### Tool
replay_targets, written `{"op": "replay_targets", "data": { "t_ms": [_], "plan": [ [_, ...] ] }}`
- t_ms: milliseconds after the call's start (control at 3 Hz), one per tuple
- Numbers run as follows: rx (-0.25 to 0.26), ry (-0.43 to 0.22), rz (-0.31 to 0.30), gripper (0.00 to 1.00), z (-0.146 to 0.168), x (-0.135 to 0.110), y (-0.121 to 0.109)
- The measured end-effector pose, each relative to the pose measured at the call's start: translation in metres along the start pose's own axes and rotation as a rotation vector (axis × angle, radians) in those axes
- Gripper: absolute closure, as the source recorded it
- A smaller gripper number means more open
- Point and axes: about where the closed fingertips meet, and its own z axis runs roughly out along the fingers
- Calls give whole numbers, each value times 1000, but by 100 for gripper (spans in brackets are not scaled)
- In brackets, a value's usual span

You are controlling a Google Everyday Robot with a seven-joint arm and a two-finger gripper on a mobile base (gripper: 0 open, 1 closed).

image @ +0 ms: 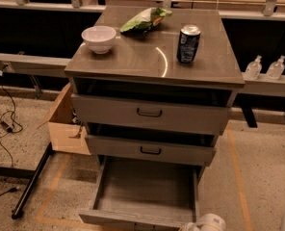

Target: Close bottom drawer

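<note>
The grey wood-grain bottom drawer [145,189] stands fully extended toward the near side, its front running left-right, just left of the white end effector [207,223] at the near edge, grip state indeterminable.

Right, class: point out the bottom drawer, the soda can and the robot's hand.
bottom drawer [145,189]: camera view, bare inside floor.
soda can [187,44]: camera view, side label.
hand [206,224]: camera view, white casing at bottom edge, by drawer front.
</note>
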Motion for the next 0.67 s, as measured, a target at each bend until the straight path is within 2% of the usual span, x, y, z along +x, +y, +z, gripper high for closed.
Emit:
{"op": "replay_targets", "data": {
  "t_ms": [667],
  "plan": [
    [168, -4, -107, 100, 22, -11, -34]
  ]
}}
